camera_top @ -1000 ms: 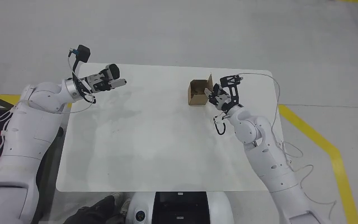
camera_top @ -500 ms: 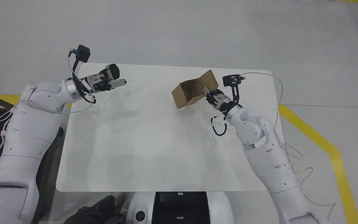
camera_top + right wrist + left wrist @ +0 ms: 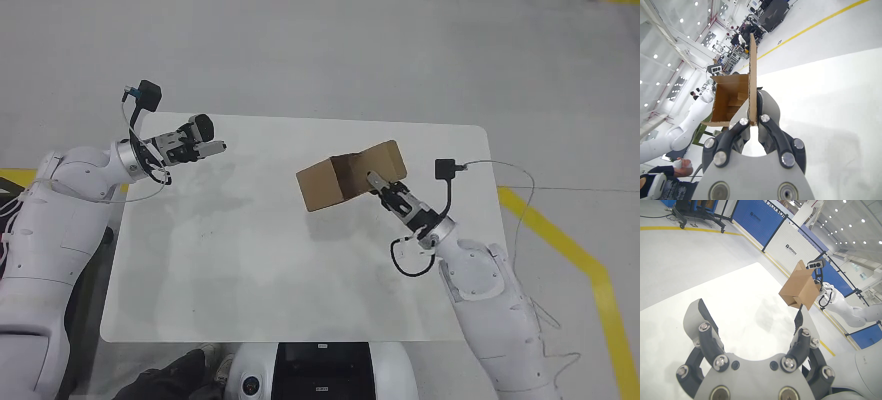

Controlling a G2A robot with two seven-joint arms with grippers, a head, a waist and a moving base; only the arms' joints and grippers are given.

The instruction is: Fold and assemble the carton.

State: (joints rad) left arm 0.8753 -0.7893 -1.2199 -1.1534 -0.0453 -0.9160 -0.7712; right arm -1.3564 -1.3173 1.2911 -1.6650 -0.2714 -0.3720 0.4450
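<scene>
A small brown corrugated carton [image 3: 335, 183] is held tilted in the air over the far right part of the table [image 3: 250, 280]. One end is left open, and one outstretched flap is clamped by the right gripper [image 3: 753, 108].

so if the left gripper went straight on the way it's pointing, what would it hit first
Most likely nothing on the table; the carton, held above the table by the right gripper, sits off to the right of where the open left gripper points. Nothing lies straight ahead, though depth is unclear.
</scene>
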